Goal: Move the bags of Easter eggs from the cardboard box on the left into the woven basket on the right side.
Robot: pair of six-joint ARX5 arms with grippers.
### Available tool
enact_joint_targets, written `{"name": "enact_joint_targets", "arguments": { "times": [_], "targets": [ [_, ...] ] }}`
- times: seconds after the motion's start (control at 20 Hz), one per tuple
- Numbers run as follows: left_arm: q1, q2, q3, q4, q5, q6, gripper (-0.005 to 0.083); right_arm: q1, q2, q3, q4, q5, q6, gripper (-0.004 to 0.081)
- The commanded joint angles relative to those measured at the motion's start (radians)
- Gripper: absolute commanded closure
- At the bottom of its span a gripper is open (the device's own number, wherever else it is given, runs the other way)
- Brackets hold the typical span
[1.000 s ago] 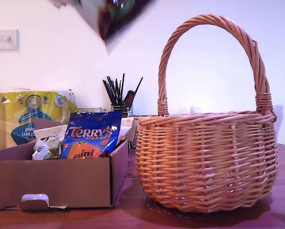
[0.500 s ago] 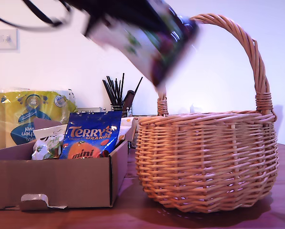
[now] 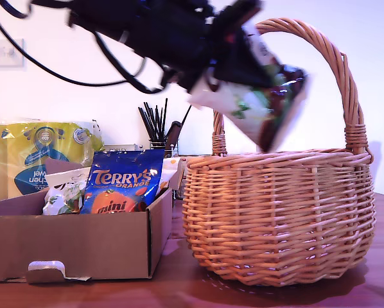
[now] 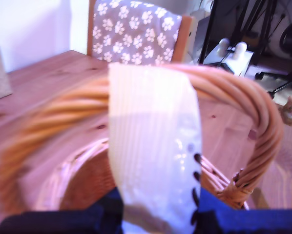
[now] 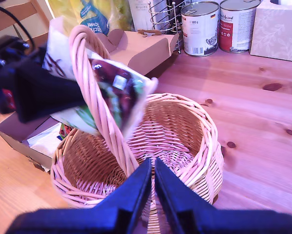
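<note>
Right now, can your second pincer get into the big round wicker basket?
Probably yes. My second pincer hangs shut just above the big round tan wicker basket, whose inside looks empty. Only its arched handle and the white-green sweet bag crowd one side.

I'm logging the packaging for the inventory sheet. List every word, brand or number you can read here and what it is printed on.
"TERRY'S ORANGE" and "mini": on the blue bag in the cardboard box.
"800 g": on the white-labelled can.
Yellow pack: lettering shows upside down, partly readable as "kitchen towel".
Red-labelled can: print too small.
White-green bag held by my first end effector over the woven basket: print blurred, unreadable.
</note>
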Motion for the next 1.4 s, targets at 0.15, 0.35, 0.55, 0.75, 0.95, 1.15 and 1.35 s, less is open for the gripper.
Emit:
{"name": "enact_joint_targets", "arguments": {
  "times": [0.15,0.35,0.55,0.75,0.95,1.15,1.35],
  "targets": [
    [-0.032,0.070,0.006,0.060,-0.031,-0.031,0.0735,0.005,-0.002,0.016,0.010,-0.002,-0.003,0.0782],
    [-0.048,0.093,0.006,0.080,-0.045,-0.083,0.0734,0.005,-0.002,0.016,0.011,-0.002,-0.003,0.0782],
    [-0.066,0.106,0.006,0.071,-0.045,-0.149,0.0729,0.005,-0.002,0.018,0.011,-0.002,-0.003,0.0782],
    [-0.076,0.108,0.006,0.070,-0.047,-0.219,0.0524,0.005,-0.002,0.018,0.010,-0.002,-0.003,0.0782],
    [-0.080,0.108,0.007,0.076,-0.085,-0.217,0.0231,0.005,-0.002,0.018,0.010,-0.005,-0.003,0.0782],
    [-0.080,0.105,0.019,0.079,-0.152,-0.174,0.0241,0.005,-0.002,0.018,0.010,-0.031,-0.003,0.0782],
    [-0.080,0.077,0.024,0.033,-0.142,-0.133,0.0435,0.005,-0.002,0.018,0.010,-0.035,-0.003,0.0782]
  ]
}}
